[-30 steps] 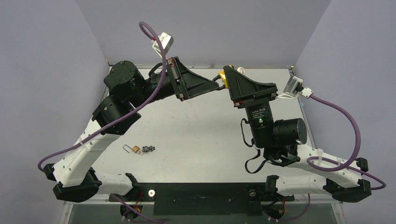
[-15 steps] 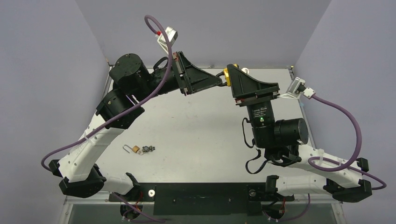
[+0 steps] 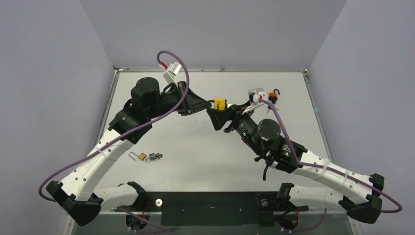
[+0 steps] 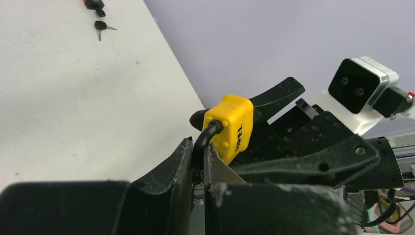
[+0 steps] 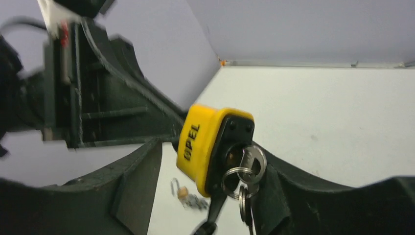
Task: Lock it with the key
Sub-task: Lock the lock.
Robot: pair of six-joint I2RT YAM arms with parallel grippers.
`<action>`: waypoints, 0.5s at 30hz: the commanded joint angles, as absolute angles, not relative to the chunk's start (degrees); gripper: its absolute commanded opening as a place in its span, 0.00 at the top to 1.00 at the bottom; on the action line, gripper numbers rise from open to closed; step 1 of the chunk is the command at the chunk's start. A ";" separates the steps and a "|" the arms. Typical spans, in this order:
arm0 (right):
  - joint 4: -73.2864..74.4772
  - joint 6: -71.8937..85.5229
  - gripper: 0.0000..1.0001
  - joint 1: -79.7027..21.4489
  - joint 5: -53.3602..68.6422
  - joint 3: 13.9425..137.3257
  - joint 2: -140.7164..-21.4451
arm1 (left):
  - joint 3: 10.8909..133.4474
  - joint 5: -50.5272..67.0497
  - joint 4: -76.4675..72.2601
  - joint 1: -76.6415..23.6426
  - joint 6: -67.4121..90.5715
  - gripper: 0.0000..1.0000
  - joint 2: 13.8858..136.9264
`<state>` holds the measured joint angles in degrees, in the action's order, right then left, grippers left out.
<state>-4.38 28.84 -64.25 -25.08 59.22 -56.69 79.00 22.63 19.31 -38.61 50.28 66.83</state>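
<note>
From above, the left gripper (image 3: 205, 104) and the right gripper (image 3: 218, 114) were tip to tip over the middle of the counter (image 3: 195, 142), a little toward its far edge; the yellow padlock (image 3: 219, 103) hung between them, off the surface; a small brass padlock (image 3: 142, 156) lay toward the near left corner, with a bunch of keys (image 3: 155, 156) just beside it; an orange padlock (image 3: 272, 96) lay near the far edge, toward the right corner.

In the left wrist view, the left gripper's fingers (image 4: 166, 171) were pinched narrow on the black shackle (image 4: 205, 134) of the yellow padlock; the lock's body stuck out beyond the fingertips; one black finger of the right gripper rose just behind that body; a wrist camera (image 4: 362, 85) showed farther back; black-headed keys (image 4: 100, 27) lay on the counter at the top of the view.

In the right wrist view, the yellow padlock sat between the right gripper's fingers (image 5: 132, 191), which stood wide; there was a clear gap on one side of the body, while the other finger was close against the key (image 5: 252, 160); the key was in the keyhole of the black end face; a ring (image 5: 234, 177) with a second key hung from it; the small brass padlock showed blurred below.
</note>
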 commanded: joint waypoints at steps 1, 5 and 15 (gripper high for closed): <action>4.93 29.46 0.38 -60.11 -4.69 57.19 -53.98 | 78.71 23.26 12.25 -35.92 45.29 1.00 62.85; 4.85 29.94 0.25 -52.90 3.61 56.23 -50.29 | 77.70 25.05 13.94 -34.53 42.45 1.00 61.65; -7.47 38.21 0.23 -32.78 39.36 52.84 -47.20 | 80.28 37.15 15.75 -32.17 34.81 1.00 60.26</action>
